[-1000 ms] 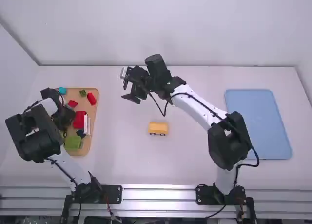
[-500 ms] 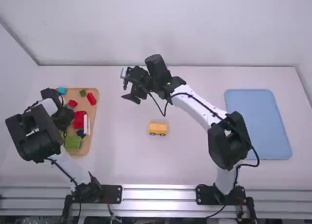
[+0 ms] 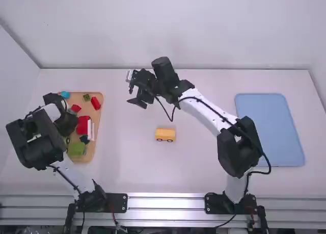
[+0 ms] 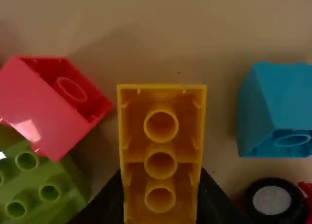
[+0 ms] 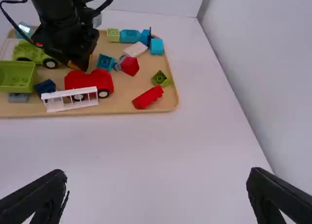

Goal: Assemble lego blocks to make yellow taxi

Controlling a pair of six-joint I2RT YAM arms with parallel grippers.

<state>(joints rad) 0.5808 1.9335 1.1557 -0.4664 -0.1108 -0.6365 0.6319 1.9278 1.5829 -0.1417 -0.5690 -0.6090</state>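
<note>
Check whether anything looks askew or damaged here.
The yellow block in the left gripper shows its hollow underside, and a red block on the tray lies tipped: both look misoriented for stacking. No visible damage.

The yellow block (image 4: pixel 161 155) is smooth, slightly glossy plastic; the red block (image 4: pixel 44 107), shiny plastic. The wooden tray (image 5: pixel 119 101) looks smooth, the tabletop (image 3: pixel 127 157) matt, the metal rail (image 3: pixel 165 202) at its near edge glossy.
</note>
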